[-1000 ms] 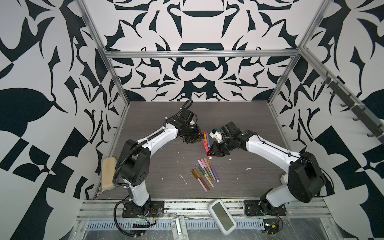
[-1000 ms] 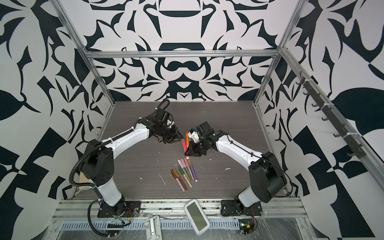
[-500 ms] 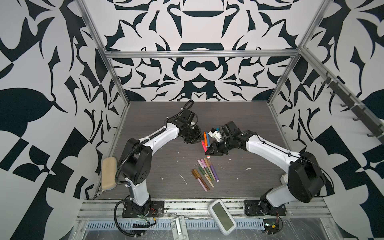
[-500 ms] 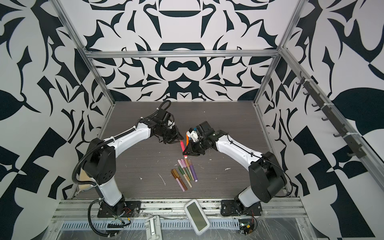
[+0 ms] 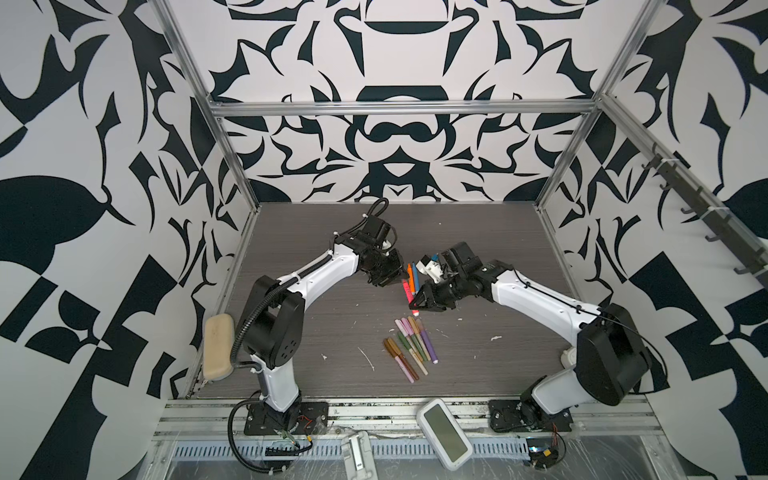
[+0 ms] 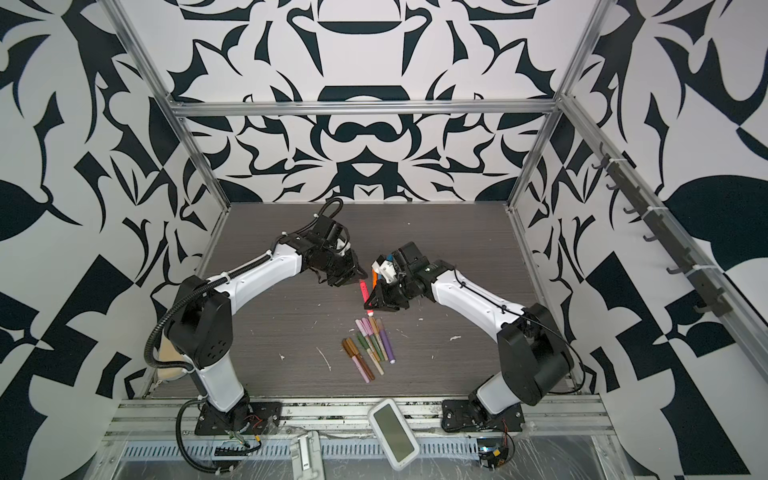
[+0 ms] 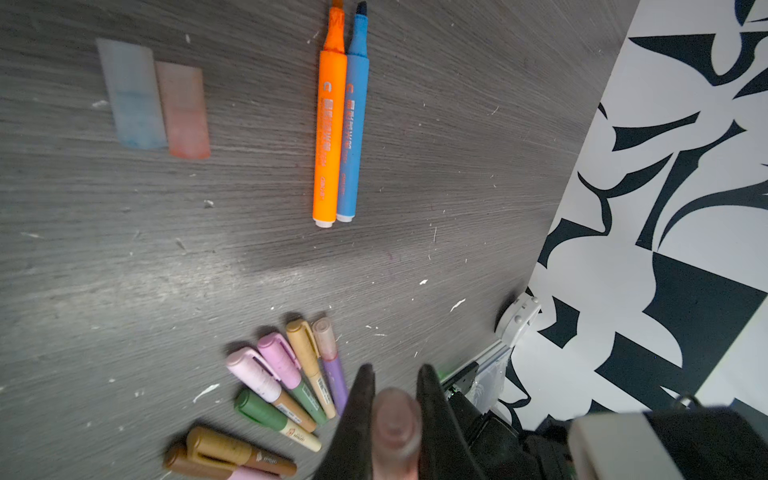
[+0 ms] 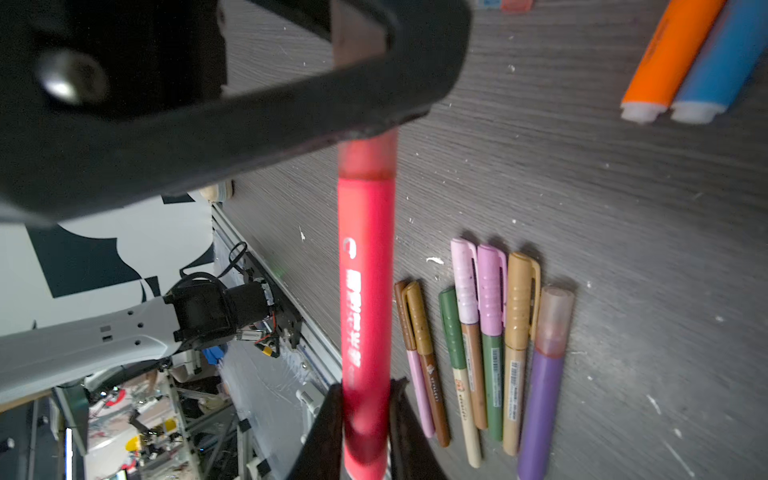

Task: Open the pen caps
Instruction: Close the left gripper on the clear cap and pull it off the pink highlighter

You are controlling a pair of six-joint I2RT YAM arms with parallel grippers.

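On the grey wood-grain tabletop (image 5: 316, 316), the left gripper (image 7: 395, 372) pinches a translucent pink plastic cap (image 7: 395, 424); the right gripper (image 8: 365, 388) loosens around the red plastic highlighter pen (image 8: 365, 270), at twelve o'clock from the fanned capped markers (image 5: 409, 349). Only the right wrist view shows cap meeting barrel.

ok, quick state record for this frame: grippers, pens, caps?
left gripper: jaws shut on translucent reddish plastic cap
right gripper: jaws opening around red plastic marker pen
cap status: not yet off; still meets the barrel
opened: orange marker pen and blue marker pen, tips bare, side by side
loose caps: blue-tinted translucent cap, orange-tinted translucent cap, side by side
pending: seven slim capped markers, clustered
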